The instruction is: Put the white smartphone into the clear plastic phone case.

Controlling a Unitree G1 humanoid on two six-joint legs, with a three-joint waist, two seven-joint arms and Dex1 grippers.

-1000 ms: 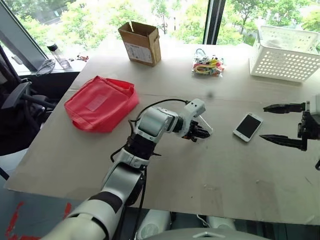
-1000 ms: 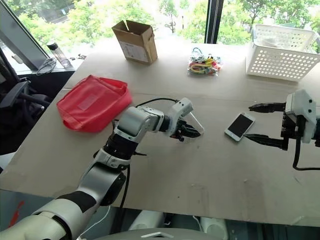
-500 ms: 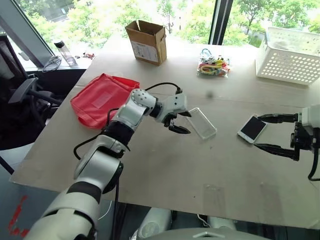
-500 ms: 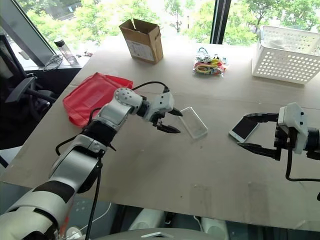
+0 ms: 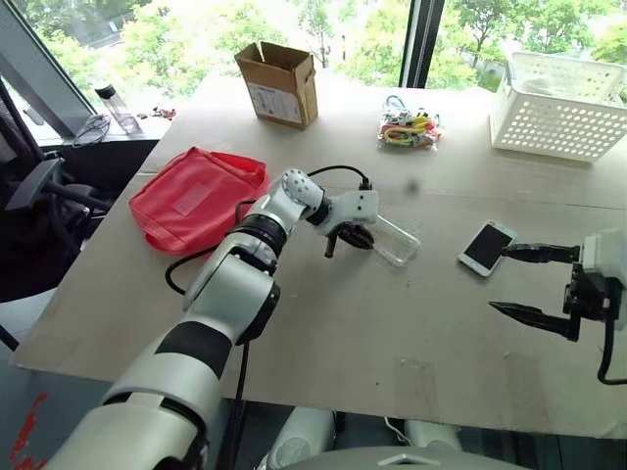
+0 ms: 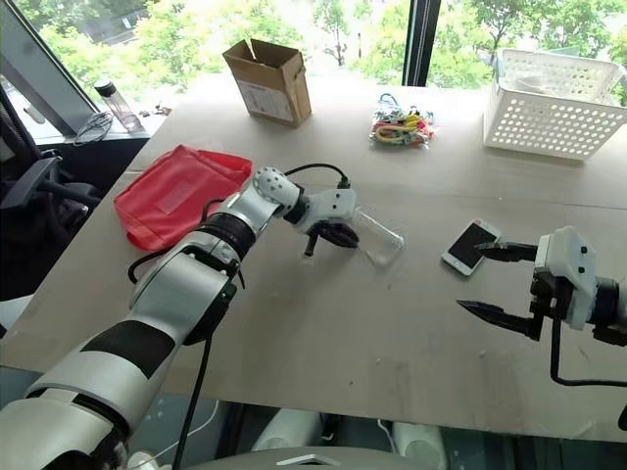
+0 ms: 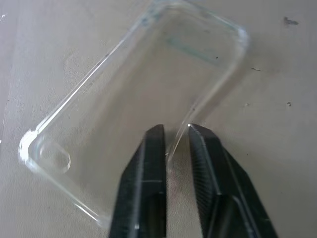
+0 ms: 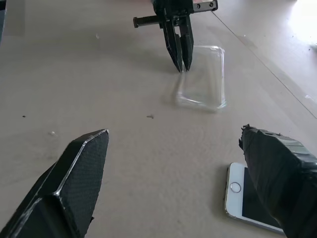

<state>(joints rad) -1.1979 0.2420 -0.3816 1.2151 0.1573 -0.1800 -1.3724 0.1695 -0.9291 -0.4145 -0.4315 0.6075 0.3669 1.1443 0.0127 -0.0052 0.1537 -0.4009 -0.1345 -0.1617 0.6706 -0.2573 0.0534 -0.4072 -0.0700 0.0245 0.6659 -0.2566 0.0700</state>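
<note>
Right hand (image 5: 534, 284) hangs nearest, low over the table (image 5: 392, 333) on the right side, its two black fingers spread wide apart with nothing between them. Just beyond it lies the phone (image 5: 486, 247), flat, screen up, close to the upper fingertip but not touching it. Left hand (image 7: 172, 144) reaches in toward the middle of the table, fingers pressed together on one long rim of the case (image 7: 133, 104), pinching its thin clear edge. Elsewhere the case rests on the table, well apart from the phone. Farther back sit a red bag (image 5: 199, 198), a cardboard box (image 5: 278, 83), a bundle of coloured bits (image 5: 408, 128) and a white basket (image 5: 558, 104).
</note>
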